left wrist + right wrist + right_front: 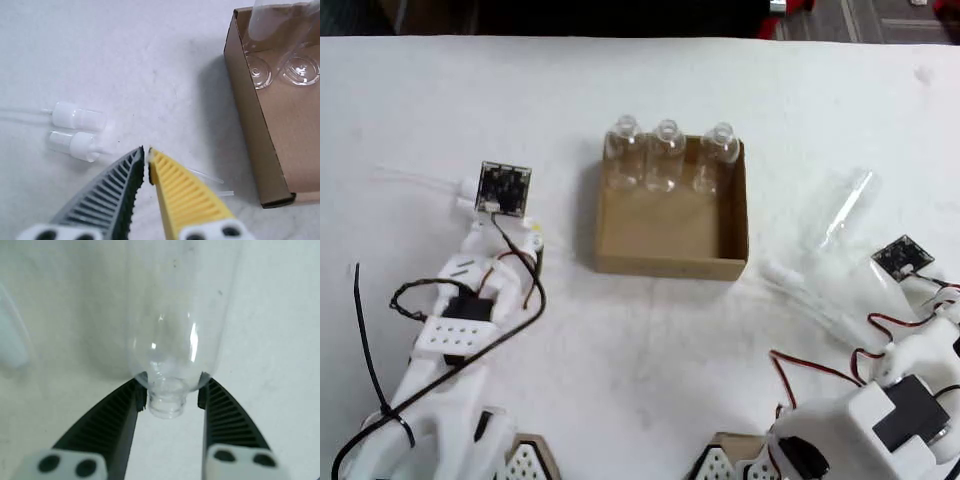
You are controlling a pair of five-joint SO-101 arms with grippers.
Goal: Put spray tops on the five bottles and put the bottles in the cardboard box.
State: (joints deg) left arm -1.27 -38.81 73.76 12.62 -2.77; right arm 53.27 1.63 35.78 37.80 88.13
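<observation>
Three clear bottles [665, 152] stand without tops along the far wall of the cardboard box [670, 262]. In the right wrist view, my right gripper [170, 388] is open. Its black fingertips [136, 392] flank the neck of a clear bottle [172, 330] and touch its shoulder. That bottle [845, 208] lies on the table right of the box. My left gripper [146, 153] is shut on nothing, just beside two white spray tops [77, 116] [74, 143] left of the box. A thin dip tube [207, 176] passes under its yellow finger.
More spray tops with long tubes [788, 280] lie between the box's front right corner and the right arm. A second translucent shape [11, 340] lies beside the bottle at my right gripper. Red and black cables [820, 365] trail from both arms.
</observation>
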